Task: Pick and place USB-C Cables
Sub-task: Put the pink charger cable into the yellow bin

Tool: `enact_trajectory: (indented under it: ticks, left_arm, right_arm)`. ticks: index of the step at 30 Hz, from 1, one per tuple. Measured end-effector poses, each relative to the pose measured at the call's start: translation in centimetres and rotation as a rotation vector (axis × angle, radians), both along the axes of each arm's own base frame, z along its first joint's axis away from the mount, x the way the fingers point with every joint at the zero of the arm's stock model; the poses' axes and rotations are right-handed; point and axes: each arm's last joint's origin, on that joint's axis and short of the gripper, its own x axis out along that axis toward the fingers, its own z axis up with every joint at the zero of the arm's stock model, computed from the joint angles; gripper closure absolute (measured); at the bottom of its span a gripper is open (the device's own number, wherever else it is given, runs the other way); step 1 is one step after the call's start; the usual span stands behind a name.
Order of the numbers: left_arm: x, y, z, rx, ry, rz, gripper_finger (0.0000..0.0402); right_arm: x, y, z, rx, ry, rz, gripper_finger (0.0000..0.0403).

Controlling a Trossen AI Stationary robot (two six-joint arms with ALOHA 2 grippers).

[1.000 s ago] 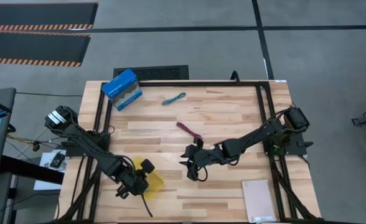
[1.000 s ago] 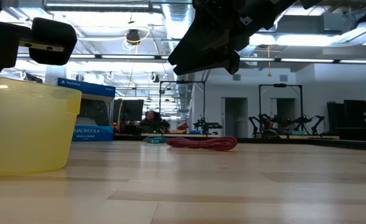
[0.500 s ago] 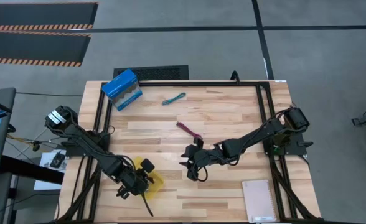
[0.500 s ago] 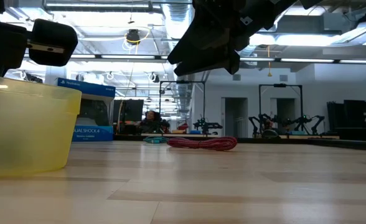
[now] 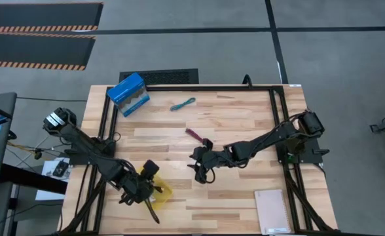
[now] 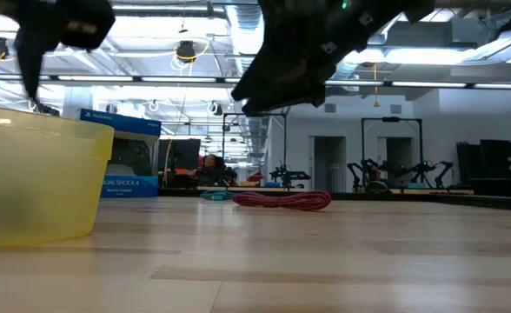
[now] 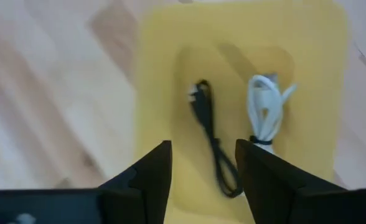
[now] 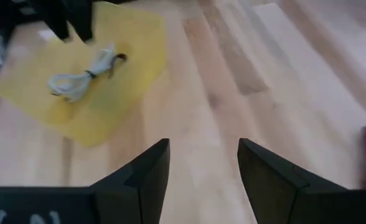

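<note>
With the black cable [image 7: 211, 140] and white cable [image 7: 265, 111] lying in the yellow tray [image 7: 152, 93] beneath the open, empty left end effector [image 7: 201, 171], the open, empty right end effector [image 5: 199, 167] must next grasp the dark red cable [image 5: 194, 135] just beyond it; the teal cable [image 5: 183, 104] lies farther off on the tabletop [image 5: 245, 118].

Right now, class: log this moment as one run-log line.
left gripper: open above yellow tray | tray: black cable, white cable | right gripper: open, empty
</note>
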Motion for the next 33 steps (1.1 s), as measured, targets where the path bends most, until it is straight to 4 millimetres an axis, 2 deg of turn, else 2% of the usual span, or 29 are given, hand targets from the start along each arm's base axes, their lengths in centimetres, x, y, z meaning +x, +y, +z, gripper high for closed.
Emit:
enact_trajectory:
  ticks: [10,18,23,29,33]
  left_arm:
    - [-1.9,3.3,5.5,-0.054,-0.227,0.131,0.0234]
    - [-4.4,5.8,8.8,-0.131,-0.444,0.231,0.0234]
    - [-6.0,6.9,8.0,-0.242,-0.549,0.261,0.0234]
    - [-7.5,8.1,4.9,-0.328,-0.663,0.34,0.0234]
    - [-7.9,8.6,2.9,-0.351,-0.756,0.38,0.0234]
  right_arm:
    - [-0.8,-6.6,-1.8,-0.061,0.261,-0.159,0.0188]
    - [-0.9,-10.0,-2.0,-0.059,0.291,-0.24,0.0152]
    - [-1.0,-11.1,-2.0,-0.057,0.293,-0.267,0.0133]
    - [-1.0,-11.7,-2.0,-0.056,0.289,-0.286,0.0132]
    - [-1.0,-11.6,-2.7,-0.059,0.318,-0.283,0.0132]
